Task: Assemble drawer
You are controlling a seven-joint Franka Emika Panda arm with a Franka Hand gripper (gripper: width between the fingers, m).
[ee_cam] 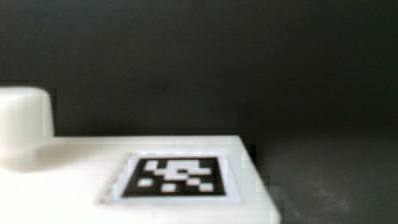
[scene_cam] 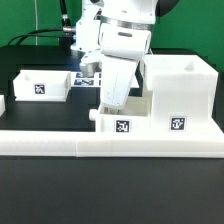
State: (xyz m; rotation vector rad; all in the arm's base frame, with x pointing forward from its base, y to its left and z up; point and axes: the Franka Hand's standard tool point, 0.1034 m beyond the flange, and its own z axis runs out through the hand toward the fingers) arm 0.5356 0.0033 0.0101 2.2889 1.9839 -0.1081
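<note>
A small white drawer tray (scene_cam: pixel 122 122) with a round front knob (scene_cam: pixel 94 116) and a square tag sits just behind the low wall, beside the tall white casing (scene_cam: pixel 178 92). My gripper (scene_cam: pixel 108 102) reaches down into or onto this tray from above. Its fingertips are hidden, so I cannot tell whether they are open or shut. The wrist view shows the tray's tagged face (ee_cam: pixel 178 176) and its knob (ee_cam: pixel 23 124) very close, with no fingers in the picture. A second tagged tray (scene_cam: pixel 42 85) lies at the exterior view's left.
The long low white L-shaped wall (scene_cam: pixel 110 144) runs across the black table. The marker board (scene_cam: pixel 86 77) lies behind my gripper. The arm's body hides the middle of the table.
</note>
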